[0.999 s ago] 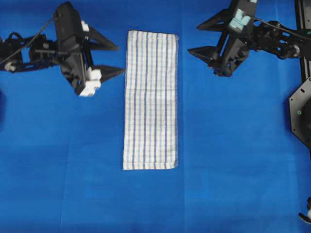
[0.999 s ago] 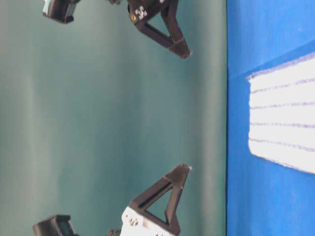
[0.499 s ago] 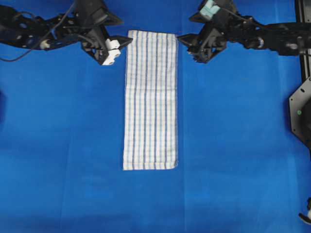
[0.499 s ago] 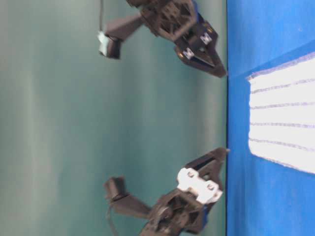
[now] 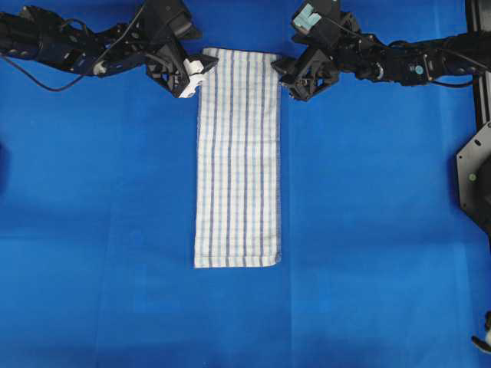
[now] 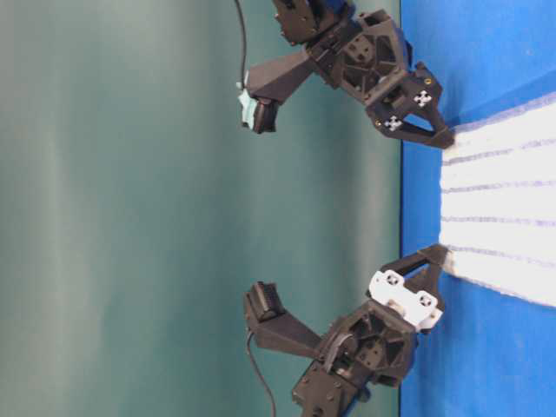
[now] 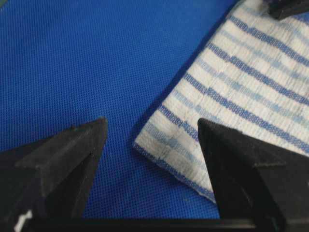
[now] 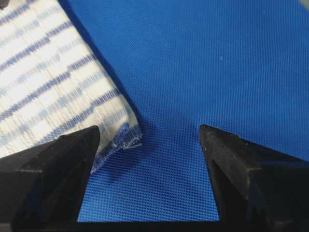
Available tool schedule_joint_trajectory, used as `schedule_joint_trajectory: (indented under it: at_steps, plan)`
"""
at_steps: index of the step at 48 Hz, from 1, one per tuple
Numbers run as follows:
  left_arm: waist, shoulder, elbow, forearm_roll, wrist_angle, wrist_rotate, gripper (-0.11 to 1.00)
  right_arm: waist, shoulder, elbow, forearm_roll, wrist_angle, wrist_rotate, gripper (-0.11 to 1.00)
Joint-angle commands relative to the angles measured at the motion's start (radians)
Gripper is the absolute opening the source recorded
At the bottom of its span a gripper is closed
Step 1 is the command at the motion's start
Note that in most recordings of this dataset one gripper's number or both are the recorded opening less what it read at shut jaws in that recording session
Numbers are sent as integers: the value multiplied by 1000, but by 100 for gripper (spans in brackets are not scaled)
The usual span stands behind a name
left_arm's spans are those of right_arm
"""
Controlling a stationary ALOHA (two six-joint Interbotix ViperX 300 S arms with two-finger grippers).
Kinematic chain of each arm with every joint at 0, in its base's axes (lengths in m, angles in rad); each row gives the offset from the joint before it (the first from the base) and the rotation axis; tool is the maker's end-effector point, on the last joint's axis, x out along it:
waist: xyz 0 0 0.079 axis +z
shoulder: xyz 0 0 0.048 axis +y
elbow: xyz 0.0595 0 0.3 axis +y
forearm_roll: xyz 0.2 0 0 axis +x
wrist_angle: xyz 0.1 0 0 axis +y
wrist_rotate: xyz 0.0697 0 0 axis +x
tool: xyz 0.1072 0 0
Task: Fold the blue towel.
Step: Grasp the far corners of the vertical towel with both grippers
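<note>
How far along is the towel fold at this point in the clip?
Done: the striped towel already lies as a long narrow strip, flat on the blue table cover. In hand: the left gripper and right gripper, both open, sit at its two far corners, each straddling a corner in its wrist view, nothing pinched. Left: closing on the corners and folding the strip.
</note>
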State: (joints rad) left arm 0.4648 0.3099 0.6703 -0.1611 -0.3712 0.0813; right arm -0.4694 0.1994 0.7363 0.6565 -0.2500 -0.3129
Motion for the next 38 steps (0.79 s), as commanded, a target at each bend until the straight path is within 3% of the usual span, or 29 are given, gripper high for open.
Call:
schedule_joint_trajectory:
  at_steps: [1, 10, 17, 21, 27, 31, 38]
  plan:
    - [9, -2, -15, 2, -18, -5, 70, 5, -8, -20, 14, -17, 2, 84]
    - [9, 32, -15, 0, -23, -6, 65, 20, 9, -28, 21, -18, 2, 84]
    - [8, 35, -12, -2, -23, -17, 44, 38, 29, -43, 23, -15, 2, 78]
    - [3, 37, -11, -2, -21, -18, 30, 49, 35, -48, 23, -12, 0, 65]
    - [-11, 35, -9, 2, -18, -17, 11, 54, 35, -46, 21, -11, 0, 29]
    - [-20, 35, -9, 2, -20, -15, 7, 54, 34, -44, 23, -9, 0, 11]
    - [-21, 32, -8, 2, -18, -15, 7, 54, 34, -49, 21, 2, -5, 8]
